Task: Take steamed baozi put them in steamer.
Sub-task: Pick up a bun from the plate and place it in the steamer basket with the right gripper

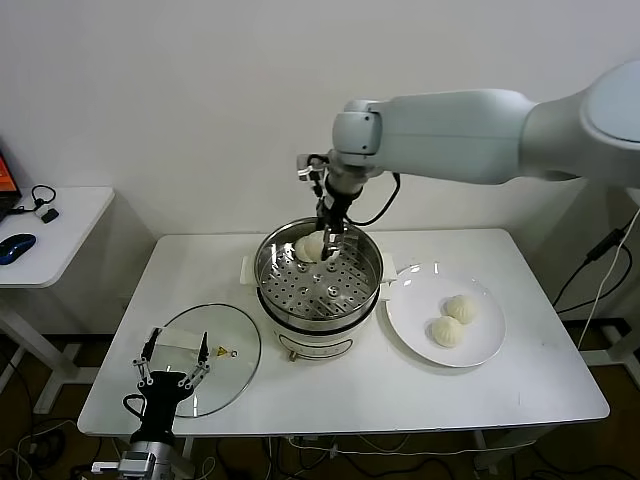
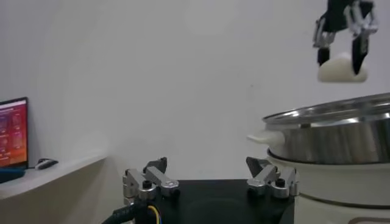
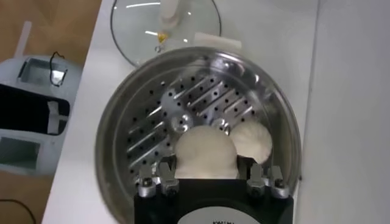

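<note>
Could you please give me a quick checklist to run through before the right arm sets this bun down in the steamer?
1. Right gripper shut on held baozi: ok.
2. Bun over the steamer, above its rim: ok.
3. Free spot on the perforated tray: ok; one baozi already inside sits beside the held one.
4. Glass lid off, lying on the table: ok.
5. Left gripper open, parked over the lid, away from the steamer: ok.
6. Two baozi on the plate left to move: ok.

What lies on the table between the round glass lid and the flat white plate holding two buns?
The head view shows the shiny stainless-steel steamer standing between the round glass lid and the flat white plate.
</note>
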`<action>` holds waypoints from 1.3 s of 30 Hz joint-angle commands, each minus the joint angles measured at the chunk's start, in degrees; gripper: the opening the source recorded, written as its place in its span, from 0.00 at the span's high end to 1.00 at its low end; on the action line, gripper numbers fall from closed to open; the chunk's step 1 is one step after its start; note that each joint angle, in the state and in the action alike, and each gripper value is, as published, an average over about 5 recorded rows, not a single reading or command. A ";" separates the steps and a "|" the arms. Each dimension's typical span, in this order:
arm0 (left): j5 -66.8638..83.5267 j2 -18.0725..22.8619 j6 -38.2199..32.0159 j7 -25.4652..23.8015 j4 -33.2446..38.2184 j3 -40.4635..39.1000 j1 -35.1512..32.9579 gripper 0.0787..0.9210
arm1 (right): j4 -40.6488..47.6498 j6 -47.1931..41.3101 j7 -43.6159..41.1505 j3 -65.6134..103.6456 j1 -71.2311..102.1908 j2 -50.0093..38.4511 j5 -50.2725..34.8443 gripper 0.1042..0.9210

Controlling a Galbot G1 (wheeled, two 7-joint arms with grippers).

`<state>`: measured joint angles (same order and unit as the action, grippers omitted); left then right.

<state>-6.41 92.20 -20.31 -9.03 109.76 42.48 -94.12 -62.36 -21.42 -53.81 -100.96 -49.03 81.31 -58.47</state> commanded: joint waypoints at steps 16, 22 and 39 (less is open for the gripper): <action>-0.06 2.39 0.10 -0.31 -0.61 0.38 0.20 0.12 | 15.25 0.34 0.05 5.80 15.86 9.39 6.35 0.33; -0.07 2.42 0.09 -0.32 -0.80 0.36 0.28 0.12 | 15.39 0.34 -0.08 5.82 16.06 9.66 6.67 0.33; -0.27 2.45 0.14 -0.37 -0.01 0.50 -0.27 0.12 | 5.48 1.33 -1.62 2.23 2.97 2.21 1.36 0.12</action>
<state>-6.63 92.20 -20.21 -9.37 109.59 42.97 -94.29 -50.60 -20.38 -54.39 -96.08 -38.09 87.78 -53.69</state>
